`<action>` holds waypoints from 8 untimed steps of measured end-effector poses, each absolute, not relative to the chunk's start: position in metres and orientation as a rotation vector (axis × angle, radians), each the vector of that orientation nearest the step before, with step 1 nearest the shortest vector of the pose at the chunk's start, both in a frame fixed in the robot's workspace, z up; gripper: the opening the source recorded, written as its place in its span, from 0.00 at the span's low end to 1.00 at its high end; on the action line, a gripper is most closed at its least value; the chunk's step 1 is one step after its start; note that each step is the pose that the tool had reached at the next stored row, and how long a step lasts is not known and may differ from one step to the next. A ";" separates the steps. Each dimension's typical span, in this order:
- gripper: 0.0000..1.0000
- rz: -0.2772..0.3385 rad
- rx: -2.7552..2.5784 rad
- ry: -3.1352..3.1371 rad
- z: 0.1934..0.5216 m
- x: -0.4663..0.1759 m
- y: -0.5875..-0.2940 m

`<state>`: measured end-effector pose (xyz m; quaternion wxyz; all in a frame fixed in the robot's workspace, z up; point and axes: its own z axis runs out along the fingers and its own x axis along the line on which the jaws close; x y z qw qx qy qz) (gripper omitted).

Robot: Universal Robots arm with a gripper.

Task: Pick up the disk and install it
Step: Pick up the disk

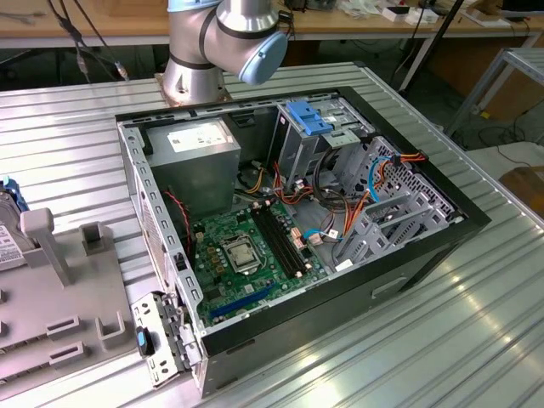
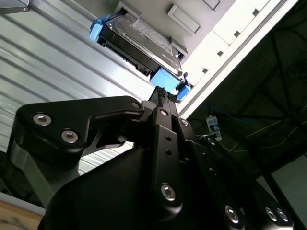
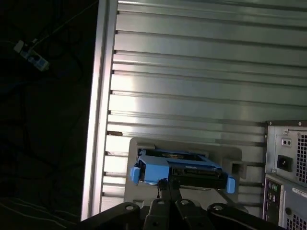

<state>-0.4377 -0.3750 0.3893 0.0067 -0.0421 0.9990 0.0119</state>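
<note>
First wrist view: ribbed metal table [image 3: 192, 72] stretched open around grey holder [image 3: 220, 153]; table edge ran along one side, computer case [image 3: 288, 167] rear stood on other. Gripper [image 3: 164, 186] pointed down at disk [image 3: 180, 167], which lay in holder. Jaws together, tips right at disk's blue carrier edge; whether touching, could not tell.

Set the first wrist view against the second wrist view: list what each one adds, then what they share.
First wrist view: the back of the computer case, with its power socket. Second wrist view: the black body and screws of the gripper, and the label on the disk. Both wrist views: the disk in its blue frame on a grey stand, the gripper close to it, and the ribbed metal table.
</note>
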 end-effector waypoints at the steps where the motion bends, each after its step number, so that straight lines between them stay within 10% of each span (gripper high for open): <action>1: 0.11 0.037 -0.149 3.124 0.389 -0.438 -0.375; 8: 0.11 0.038 -0.330 3.112 0.389 -0.438 -0.375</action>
